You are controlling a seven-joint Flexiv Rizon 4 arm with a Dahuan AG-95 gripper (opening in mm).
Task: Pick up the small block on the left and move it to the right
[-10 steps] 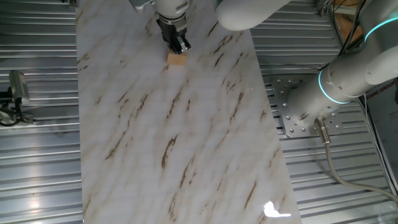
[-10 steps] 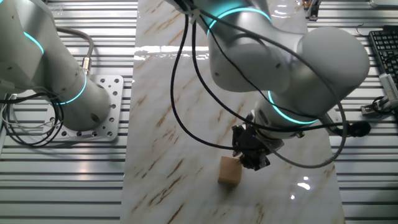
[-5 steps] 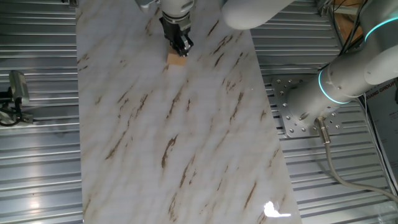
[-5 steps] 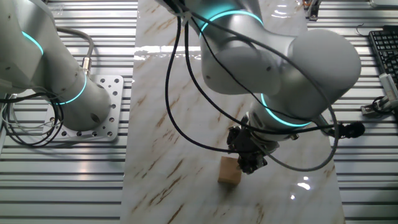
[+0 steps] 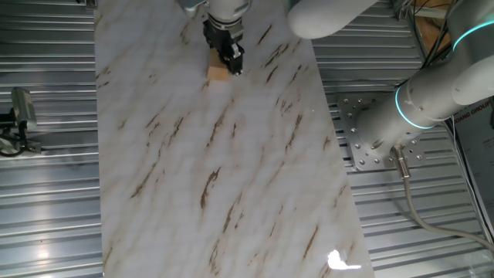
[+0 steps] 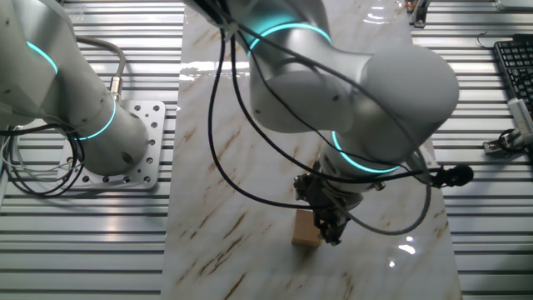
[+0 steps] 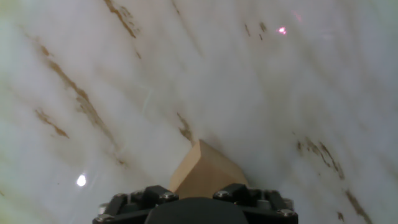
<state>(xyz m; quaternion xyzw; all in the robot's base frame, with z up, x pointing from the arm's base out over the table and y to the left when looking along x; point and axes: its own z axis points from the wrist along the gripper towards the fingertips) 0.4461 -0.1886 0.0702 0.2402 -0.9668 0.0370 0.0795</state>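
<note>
block (image 6: 306,231) is seen on the marble counter (image 5: 231,177), directly under the pincer (image 6: 329,227) | pincer state cannot be told, fingers hidden | block judged light, rigid, smooth wood | opposite flat faces advised for grip

Fingers (image 7: 196,202) mostly below frame edge

Arm bent low, gripper above the tabletop

The white arm (image 6: 350,92) with its glowing teal joint rings curves down over the surface, wrist pointing downward. The black gripper (image 5: 231,60) sits low; in the hand view only its black body (image 7: 196,205) shows, fingertips unseen, so jaw spacing is unclear.
</note>
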